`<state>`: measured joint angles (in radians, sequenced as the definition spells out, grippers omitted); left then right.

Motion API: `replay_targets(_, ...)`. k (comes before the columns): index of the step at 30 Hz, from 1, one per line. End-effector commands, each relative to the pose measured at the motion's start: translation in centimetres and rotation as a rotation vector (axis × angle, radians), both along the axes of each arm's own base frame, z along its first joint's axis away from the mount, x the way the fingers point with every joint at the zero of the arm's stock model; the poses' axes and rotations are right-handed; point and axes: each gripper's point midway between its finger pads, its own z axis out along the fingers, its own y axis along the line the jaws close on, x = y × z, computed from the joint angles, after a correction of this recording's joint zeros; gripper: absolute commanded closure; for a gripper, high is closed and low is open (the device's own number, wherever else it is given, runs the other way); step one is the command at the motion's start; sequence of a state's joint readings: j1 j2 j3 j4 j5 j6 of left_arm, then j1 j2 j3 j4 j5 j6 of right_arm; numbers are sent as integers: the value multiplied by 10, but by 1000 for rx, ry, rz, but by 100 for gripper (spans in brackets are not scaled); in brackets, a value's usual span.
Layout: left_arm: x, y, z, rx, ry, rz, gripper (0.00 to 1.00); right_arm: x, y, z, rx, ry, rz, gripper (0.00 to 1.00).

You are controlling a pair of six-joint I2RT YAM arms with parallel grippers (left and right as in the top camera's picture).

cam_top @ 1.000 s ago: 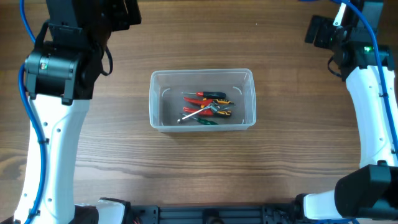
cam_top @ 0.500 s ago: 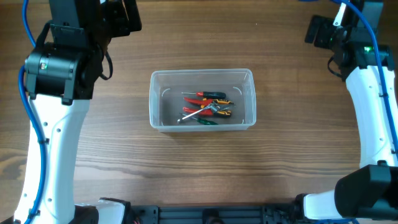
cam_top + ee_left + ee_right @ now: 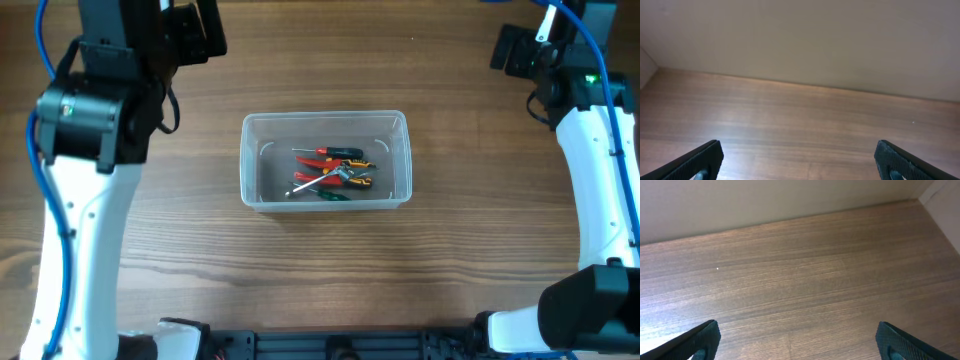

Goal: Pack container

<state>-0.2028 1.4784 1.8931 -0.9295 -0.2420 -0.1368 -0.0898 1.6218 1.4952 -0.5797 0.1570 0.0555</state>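
Standing left of the container [image 3: 325,116], the left arm [image 3: 85,210] rises white from the near table edge to a black wrist beyond the container's far-left corner. The left gripper [image 3: 797,162] is spread wide with nothing between its fingertips [image 3: 707,156]; its camera sees only bare wood and a plain pale wall [image 3: 800,35] past the table's far edge. The table [image 3: 300,280] is dark brown wood-grain (streaks running side to side) with a soft sheen. The container sits mid-table, clear-walled, its long side across, well apart from both arms. Inside, toward its right half, lies a small heap of hand tools [image 3: 333,172] with red, orange, black and green handles, overlapping one another. Right of the container, the right arm [image 3: 600,190] climbs from the near edge to a black wrist with a green light [image 3: 591,78], beyond the container's far-right corner. The right gripper [image 3: 797,340] is also released and empty over bare wood, the pale wall ahead turning a corner at the far right.
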Motion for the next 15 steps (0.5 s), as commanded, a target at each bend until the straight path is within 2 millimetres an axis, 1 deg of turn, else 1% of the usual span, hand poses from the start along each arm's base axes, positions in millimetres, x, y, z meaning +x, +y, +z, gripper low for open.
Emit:
replay_targets(1,-55,13,66,-45,-186,5,0,1,2,7,1,-16,9,0)
replay_targets(3,-87,19,93,-62,-269,5,0,1,2,7,1,-16,9,0)
replay_targets(5,-117,25,113,-77,-341,3,0,1,2,7,2,-16,9,0)
replay_targets(6,-128,26,119,-83,-366,-1,0,1,2,7,1,-16,9,0)
replay_targets(8,-158,30,131,-99,-423,-14,0,1,2,7,2,-16,9,0)
replay_targets(10,-184,35,136,-107,-469,-14,0,1,2,7,1,-16,9,0)
replay_targets(11,-193,37,136,-110,-483,-14,0,1,2,7,1,-16,9,0)
replay_targets(13,-214,41,131,-115,-506,-14,0,1,2,7,1,-16,9,0)
replay_targets(14,-225,44,124,-116,-511,-14,0,1,2,7,1,-16,9,0)
replay_targets(15,-230,45,119,-120,-512,-9,0,1,2,7,2,-16,9,0)
